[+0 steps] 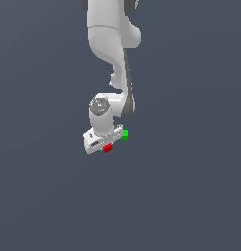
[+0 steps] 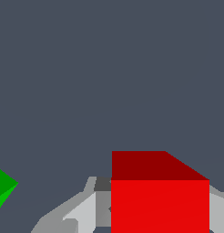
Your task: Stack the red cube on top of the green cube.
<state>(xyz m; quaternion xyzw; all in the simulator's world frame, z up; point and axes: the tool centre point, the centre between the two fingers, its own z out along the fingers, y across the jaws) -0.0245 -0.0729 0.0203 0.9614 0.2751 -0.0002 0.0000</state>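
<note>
The white arm [image 1: 110, 49] reaches down from above in the exterior view, its wrist bent so that the fingers [image 1: 104, 144] sit low over the dark grey tabletop [image 1: 191, 196]. The red cube [image 1: 107, 148] shows just under the hand's pale body, right at the fingers. In the wrist view the same red cube [image 2: 159, 205] fills the space between the fingers [image 2: 86, 211], whose grey-white inner faces stand close against its sides; they look clamped on it, though the actual contact surfaces are hidden behind the cube's front face. The green cube [image 1: 124, 135] lies just beside the fingers, off to one side of them and apart from the red cube, with a small gap between the two. In the wrist view only a corner of the green cube [image 2: 2, 191] appears at the frame's edge, turned at an angle to the red one. Whether the red cube rests on the tabletop or hangs slightly above it cannot be told.
</note>
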